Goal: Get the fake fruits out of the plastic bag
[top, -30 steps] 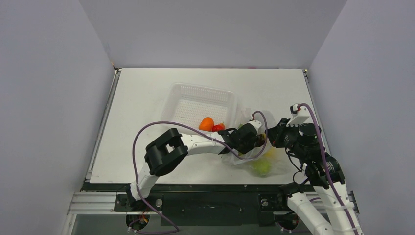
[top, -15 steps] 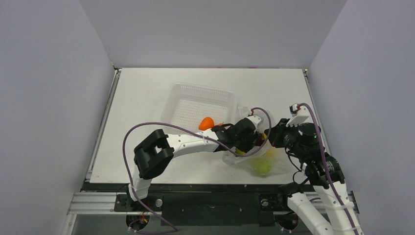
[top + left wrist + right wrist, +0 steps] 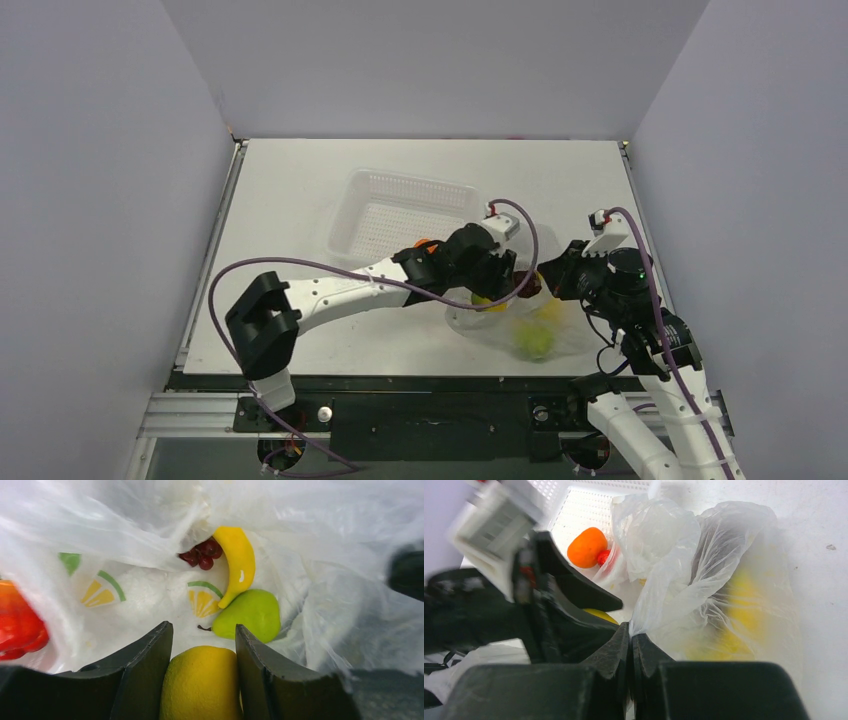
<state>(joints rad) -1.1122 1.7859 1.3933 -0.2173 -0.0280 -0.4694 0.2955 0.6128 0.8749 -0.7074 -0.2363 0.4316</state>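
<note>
Clear plastic bag is sitting near the table's front-right corner. We're seeing right gripper pinching its rim and left gripper lifting small yellow fruit out. Grape bunch is showing clearly in the left wrist view.

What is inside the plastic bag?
A yellow banana, a green pear and dark grapes; the left fingers are lifting a yellow fruit out. Folds of the plastic bag hide anything else.

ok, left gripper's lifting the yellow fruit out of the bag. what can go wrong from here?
1. The round small yellow fruit could squirt from the left gripper on lifting.
2. The right gripper pinches only a thin fold of the plastic bag; if that slips, film may collapse over the opening.
</note>
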